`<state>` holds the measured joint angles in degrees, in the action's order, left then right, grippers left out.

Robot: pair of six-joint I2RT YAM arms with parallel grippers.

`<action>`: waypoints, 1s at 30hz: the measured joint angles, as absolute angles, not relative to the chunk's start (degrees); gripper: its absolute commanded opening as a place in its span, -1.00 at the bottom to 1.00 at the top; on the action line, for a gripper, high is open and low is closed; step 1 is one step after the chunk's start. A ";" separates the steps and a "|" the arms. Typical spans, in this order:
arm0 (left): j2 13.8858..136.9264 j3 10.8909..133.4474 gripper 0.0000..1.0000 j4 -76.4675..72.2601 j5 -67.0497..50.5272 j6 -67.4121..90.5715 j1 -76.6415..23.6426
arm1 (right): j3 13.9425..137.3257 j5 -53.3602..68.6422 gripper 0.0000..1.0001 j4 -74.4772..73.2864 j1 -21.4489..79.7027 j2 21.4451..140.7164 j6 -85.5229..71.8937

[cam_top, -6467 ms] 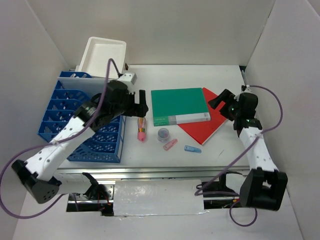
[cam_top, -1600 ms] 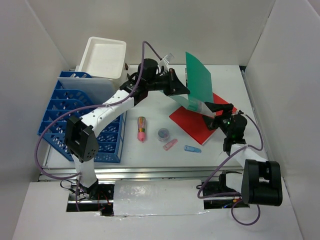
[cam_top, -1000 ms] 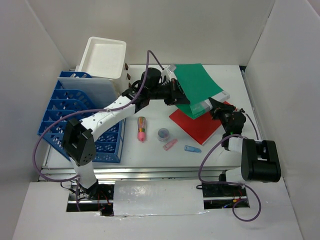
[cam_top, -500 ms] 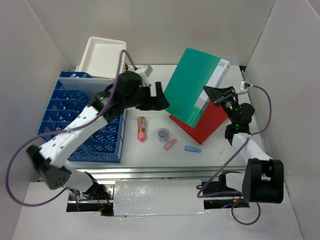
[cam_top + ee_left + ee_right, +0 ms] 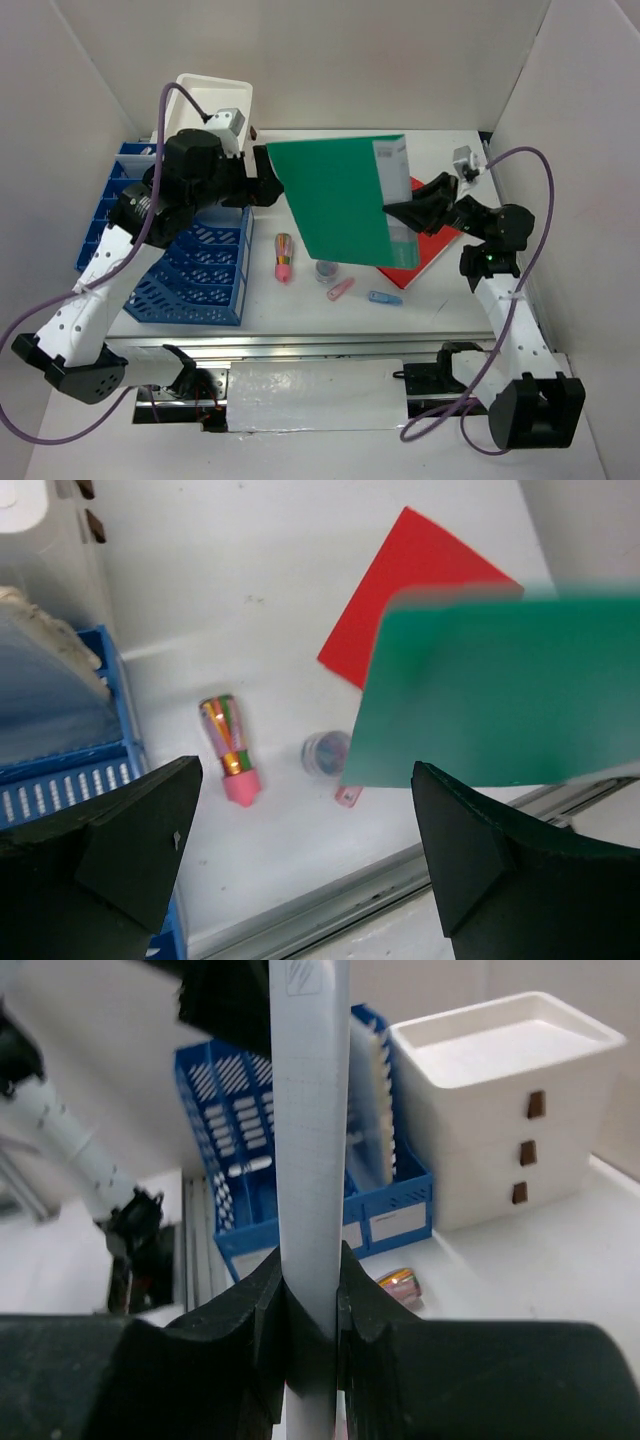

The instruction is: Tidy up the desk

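Observation:
The white desk [image 5: 300, 300] carries small loose items and a red folder [image 5: 436, 250]. A green binder [image 5: 340, 200] hangs upright above the desk's middle. My right gripper [image 5: 395, 212] is shut on its pale spine edge [image 5: 310, 1140], and the jaws [image 5: 312, 1310] press it from both sides. My left gripper [image 5: 268, 188] stands open beside the binder's left edge without touching it. In the left wrist view the gripper [image 5: 310, 850] has nothing between its fingers. The binder [image 5: 500, 690] floats over the red folder [image 5: 420, 590] there.
A striped pen bundle with a pink end [image 5: 284, 257], a small round jar [image 5: 326, 268], a pink clip [image 5: 340, 289] and a blue clip [image 5: 385, 298] lie near the front. A blue file rack [image 5: 195, 270] and a white drawer box [image 5: 210, 110] stand at the left. The metal rail [image 5: 300, 345] runs along the front.
My left gripper has opened, released the green binder and drawn back to the left. The right gripper has lifted the binder, turned it upright and carried it leftward.

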<state>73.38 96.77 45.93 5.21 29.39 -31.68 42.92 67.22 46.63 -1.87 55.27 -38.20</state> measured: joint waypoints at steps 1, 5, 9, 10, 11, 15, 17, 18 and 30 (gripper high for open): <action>73.17 96.90 0.99 46.96 5.56 28.67 -31.68 | 43.53 67.90 -1.00 44.03 0.10 54.35 -35.18; 69.10 97.21 0.99 51.46 10.76 26.98 -31.68 | 49.84 66.04 -1.00 26.94 12.21 52.23 -19.38; 60.51 97.27 0.99 55.16 18.74 26.04 -31.68 | 56.97 61.34 -1.00 20.29 19.84 54.48 -10.74; 57.08 97.36 0.99 55.53 20.40 25.82 -31.68 | 58.33 60.36 -1.00 19.88 21.08 55.57 -9.37; 54.30 97.51 0.99 55.77 22.28 25.65 -31.68 | 60.12 59.42 -1.00 19.11 22.61 57.49 -7.97; 45.12 98.15 0.99 56.05 29.93 25.76 -31.62 | 67.51 57.25 -1.00 16.40 26.89 66.48 -4.47; 41.74 97.51 0.99 55.88 34.89 26.24 -31.62 | 70.83 57.17 -1.00 16.80 28.42 71.96 -4.29; 39.92 96.03 0.99 55.33 37.76 27.09 -31.59 | 71.99 57.04 -1.00 17.34 28.93 74.26 -4.58; 16.86 68.12 0.99 42.61 50.54 24.95 -31.57 | 87.53 57.32 -1.00 26.79 34.22 95.88 -12.47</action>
